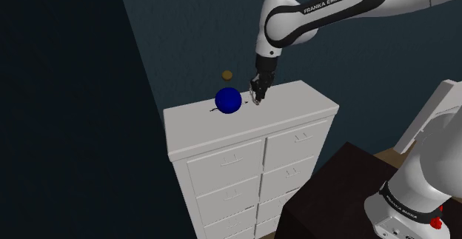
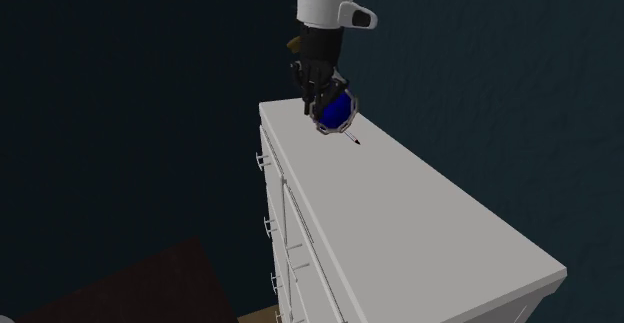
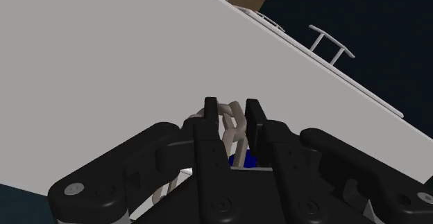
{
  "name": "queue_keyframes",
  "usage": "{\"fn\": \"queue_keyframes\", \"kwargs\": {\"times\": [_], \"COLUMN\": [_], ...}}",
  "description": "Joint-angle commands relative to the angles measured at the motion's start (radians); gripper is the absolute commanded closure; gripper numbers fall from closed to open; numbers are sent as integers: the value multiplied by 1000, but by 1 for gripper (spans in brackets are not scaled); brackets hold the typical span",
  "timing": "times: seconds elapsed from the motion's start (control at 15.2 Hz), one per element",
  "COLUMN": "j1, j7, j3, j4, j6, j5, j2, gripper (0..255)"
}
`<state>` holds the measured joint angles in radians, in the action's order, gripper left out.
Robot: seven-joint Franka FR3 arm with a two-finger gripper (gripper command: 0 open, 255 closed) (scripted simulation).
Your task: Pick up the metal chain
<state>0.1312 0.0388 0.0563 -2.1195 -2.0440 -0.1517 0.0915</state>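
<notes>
A pale metal chain [image 3: 233, 124] is clasped between the two black fingers of my gripper [image 3: 232, 107]. In the shoulder view the gripper [image 1: 257, 97] hovers just over the white dresser top [image 1: 296, 101], right beside a blue ball [image 1: 228, 101]. From the second exterior view the gripper [image 2: 320, 103] points down at the far end of the dresser top [image 2: 400, 201], and the chain [image 2: 330, 127] hangs as a loop in front of the blue ball [image 2: 338, 111]. Part of the ball [image 3: 246, 161] peeks out behind the fingers.
A small brown object [image 1: 226, 75] sits behind the ball near the dark wall. A thin black item [image 2: 355, 143] lies on the top beside the ball. The dresser's drawer fronts carry handles [image 3: 326, 44]. My dark stand [image 1: 340, 193] is at the lower right.
</notes>
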Motion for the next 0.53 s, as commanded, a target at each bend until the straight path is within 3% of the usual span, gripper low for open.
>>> {"fn": "queue_keyframes", "kwargs": {"times": [0.0, 0.46], "j1": [0, -1], "j7": [-5, -13], "j3": [0, -1], "j4": [23, 76], "j6": [30, 98], "j5": [2, 6], "j2": [6, 22], "gripper": [255, 255]}}
